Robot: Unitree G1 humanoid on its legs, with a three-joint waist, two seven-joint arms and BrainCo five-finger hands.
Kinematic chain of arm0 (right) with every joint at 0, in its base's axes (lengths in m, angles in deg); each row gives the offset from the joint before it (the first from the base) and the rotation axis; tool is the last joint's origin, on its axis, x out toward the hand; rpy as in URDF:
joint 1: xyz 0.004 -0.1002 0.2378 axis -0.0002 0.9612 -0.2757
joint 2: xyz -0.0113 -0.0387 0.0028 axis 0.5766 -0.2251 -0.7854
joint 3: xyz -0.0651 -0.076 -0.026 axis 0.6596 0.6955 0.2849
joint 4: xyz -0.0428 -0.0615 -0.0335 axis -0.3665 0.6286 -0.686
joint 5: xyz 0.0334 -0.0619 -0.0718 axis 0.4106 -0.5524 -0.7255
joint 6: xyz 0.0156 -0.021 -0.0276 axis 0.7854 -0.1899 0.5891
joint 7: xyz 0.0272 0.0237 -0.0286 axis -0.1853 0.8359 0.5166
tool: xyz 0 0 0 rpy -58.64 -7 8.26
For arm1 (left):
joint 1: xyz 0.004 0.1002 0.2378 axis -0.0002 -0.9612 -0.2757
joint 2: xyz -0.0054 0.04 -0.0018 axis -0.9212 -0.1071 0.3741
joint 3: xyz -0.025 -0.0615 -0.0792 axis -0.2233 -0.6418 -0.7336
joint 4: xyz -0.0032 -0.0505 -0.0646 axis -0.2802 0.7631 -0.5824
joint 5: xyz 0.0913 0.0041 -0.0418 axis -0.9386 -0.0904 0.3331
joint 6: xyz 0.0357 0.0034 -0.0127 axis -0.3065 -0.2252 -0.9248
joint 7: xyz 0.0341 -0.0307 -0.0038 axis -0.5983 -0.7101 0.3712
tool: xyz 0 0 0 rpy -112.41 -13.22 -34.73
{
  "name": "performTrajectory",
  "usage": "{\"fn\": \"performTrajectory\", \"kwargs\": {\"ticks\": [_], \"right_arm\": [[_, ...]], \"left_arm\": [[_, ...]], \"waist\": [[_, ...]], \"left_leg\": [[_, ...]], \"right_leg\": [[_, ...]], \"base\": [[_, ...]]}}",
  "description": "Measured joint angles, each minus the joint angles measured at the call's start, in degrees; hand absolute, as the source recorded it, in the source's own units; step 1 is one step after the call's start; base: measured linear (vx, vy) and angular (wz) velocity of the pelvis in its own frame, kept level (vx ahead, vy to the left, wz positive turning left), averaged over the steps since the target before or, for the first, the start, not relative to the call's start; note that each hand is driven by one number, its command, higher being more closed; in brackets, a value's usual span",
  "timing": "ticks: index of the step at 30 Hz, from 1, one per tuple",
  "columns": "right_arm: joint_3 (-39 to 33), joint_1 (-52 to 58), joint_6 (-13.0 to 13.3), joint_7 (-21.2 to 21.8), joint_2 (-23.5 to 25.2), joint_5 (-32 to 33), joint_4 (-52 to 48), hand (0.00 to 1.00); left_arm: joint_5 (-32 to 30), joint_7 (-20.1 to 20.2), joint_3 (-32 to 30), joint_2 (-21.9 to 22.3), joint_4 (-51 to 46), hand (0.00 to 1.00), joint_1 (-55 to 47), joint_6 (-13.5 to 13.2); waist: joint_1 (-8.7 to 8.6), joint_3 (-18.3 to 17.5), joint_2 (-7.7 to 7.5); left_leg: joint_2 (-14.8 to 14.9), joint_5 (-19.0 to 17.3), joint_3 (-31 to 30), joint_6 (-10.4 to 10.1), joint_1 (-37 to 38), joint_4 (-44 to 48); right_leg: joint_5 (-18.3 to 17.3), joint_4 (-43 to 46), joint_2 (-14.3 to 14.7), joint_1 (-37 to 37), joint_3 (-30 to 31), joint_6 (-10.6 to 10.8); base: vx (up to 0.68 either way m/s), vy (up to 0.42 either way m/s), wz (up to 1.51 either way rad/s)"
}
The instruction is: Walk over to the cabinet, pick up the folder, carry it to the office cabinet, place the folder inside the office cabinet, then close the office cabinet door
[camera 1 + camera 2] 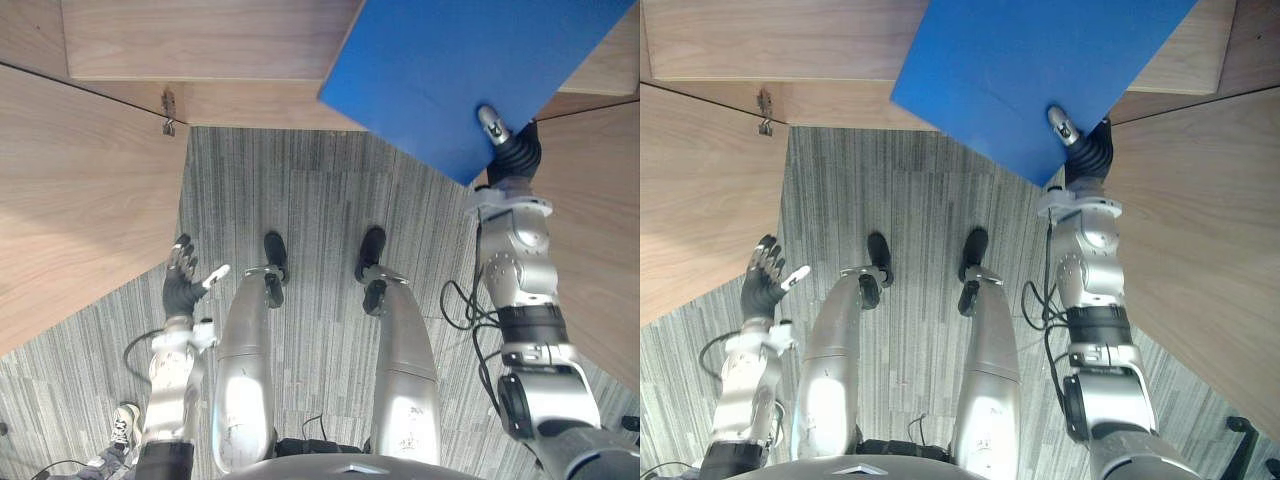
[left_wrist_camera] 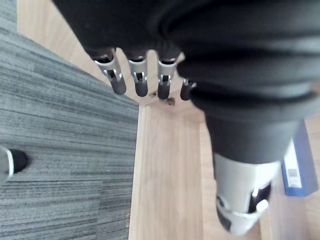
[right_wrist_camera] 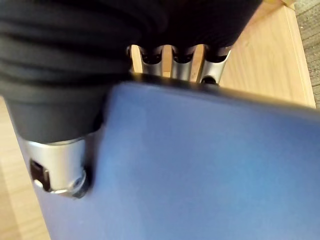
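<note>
A large blue folder (image 1: 450, 70) is held up flat over the wooden cabinet's top edge, at the upper right. My right hand (image 1: 512, 150) is shut on its near corner: the thumb presses on the top face and the fingers (image 3: 172, 62) run beneath it. In the right wrist view the folder (image 3: 200, 165) covers most of what lies past the hand. My left hand (image 1: 183, 285) hangs low at my left side, open, with straight fingers (image 2: 140, 75) and nothing in it, close to the left wooden panel.
Light wood cabinet panels surround me: one across the top (image 1: 200, 40), a slanted one on the left (image 1: 70, 200) and another on the right (image 1: 590, 230). A small metal fitting (image 1: 168, 110) sits at the left corner. Grey striped carpet (image 1: 300, 190) lies between them. A person's shoe (image 1: 122, 425) is at the lower left.
</note>
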Motion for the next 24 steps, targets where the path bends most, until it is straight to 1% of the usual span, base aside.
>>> {"fn": "performTrajectory", "kwargs": {"ticks": [2,4,6,8,11,12,13,15,16,19,24], "right_arm": [[0.0,-4.4,-0.2,-0.3,-0.1,1.8,3.6,1.0],[-0.1,-8.7,-0.7,-2.2,-0.1,4.3,7.4,1.0],[-0.3,-11.5,-1.3,-3.0,-0.1,6.8,9.7,1.0],[-0.1,-12.0,-1.8,-3.5,-0.1,8.4,10.3,1.0],[0.9,-14.7,-2.0,-4.5,-0.1,10.9,12.7,1.0],[1.0,-16.1,-2.1,-4.7,0.0,11.2,13.9,1.0],[1.0,-17.3,-2.9,-5.6,-0.1,11.3,14.6,1.0],[1.1,-19.4,-3.5,-7.1,0.0,12.3,16.4,1.0],[1.1,-20.7,-4.3,-8.4,0.0,12.4,17.1,1.0],[1.1,-23.2,-4.6,-10.3,0.1,13.1,19.1,1.0],[0.9,-29.1,-5.8,-13.8,0.5,14.5,23.9,1.0]], "left_arm": [[0.2,0.0,0.0,-0.9,1.5,0.0,1.9,0.3],[0.4,-0.1,0.0,-1.3,2.1,0.0,2.1,0.5],[2.0,-0.2,-0.1,-2.0,2.4,0.0,2.2,0.5],[2.5,-0.4,0.0,-2.3,3.0,0.0,2.2,0.5],[3.3,-1.0,0.2,-2.8,4.1,0.0,2.2,0.6],[3.7,-1.1,0.4,-2.8,4.1,0.0,2.2,0.6],[3.9,-1.1,0.8,-2.8,4.1,0.0,2.2,0.7],[4.6,-1.3,1.7,-2.7,4.2,0.0,2.3,1.0],[4.7,-1.5,2.4,-2.7,4.4,0.0,2.3,1.0],[4.7,-2.3,3.1,-2.7,4.9,0.0,3.0,1.3],[4.7,-4.2,4.3,-2.6,7.0,0.0,5.5,1.7]], "waist": [[-0.58,0.0,0.0],[-0.43,0.0,0.0],[-0.32,0.0,0.0],[-0.51,0.0,0.01],[-1.34,-0.1,0.02],[-1.49,-0.1,0.04],[-1.52,-0.1,0.04],[-1.52,-0.1,0.07],[-1.55,-0.1,0.1],[-1.61,-0.1,0.11],[-1.85,-0.1,0.16]], "left_leg": [[0.0,0.3,-0.1,0.1,-0.7,-0.1],[0.0,0.6,0.1,0.3,-0.7,-0.7],[0.0,0.8,0.0,0.3,-0.6,-1.0],[-0.2,1.1,0.0,0.3,-0.2,-1.4],[-0.7,2.5,0.0,0.4,0.0,-3.2],[-0.8,3.1,0.0,0.3,0.0,-4.0],[-0.8,3.7,0.0,0.4,0.0,-4.6],[-0.9,4.6,0.0,0.2,0.0,-5.7],[-0.8,5.2,0.0,0.3,0.0,-6.4],[-0.9,6.2,0.1,0.2,-0.1,-7.7],[-0.9,8.7,0.6,0.2,-0.4,-10.4]], "right_leg": [[0.4,-0.1,0.0,-0.5,-0.2,-0.1],[0.8,-0.7,0.0,-0.5,-0.2,-0.2],[0.8,-0.9,0.0,-0.3,-0.4,-0.2],[1.0,-1.2,-0.1,0.1,-0.7,-0.3],[1.9,-2.6,-0.4,0.3,-0.9,-0.4],[2.6,-3.4,-0.4,0.3,-1.2,-0.7],[3.0,-4.1,-0.4,0.4,-1.5,-0.8],[4.0,-5.5,-0.4,0.7,-2.0,-1.1],[4.6,-6.3,-0.4,0.9,-2.5,-1.4],[5.4,-7.7,-0.5,1.0,-3.1,-1.6],[8.3,-11.4,-0.5,1.3,-4.3,-2.0]], "base": [[0.0,0.0,0.0],[0.0,0.0,0.0],[0.01,0.0,0.02],[0.02,0.0,0.06],[-0.01,-0.008,0.07],[-0.05,-0.019,0.05],[-0.04,-0.015,0.02],[-0.04,-0.019,0.03],[-0.05,-0.022,0.05],[-0.03,-0.016,0.04],[-0.03,-0.013,0.01]]}}
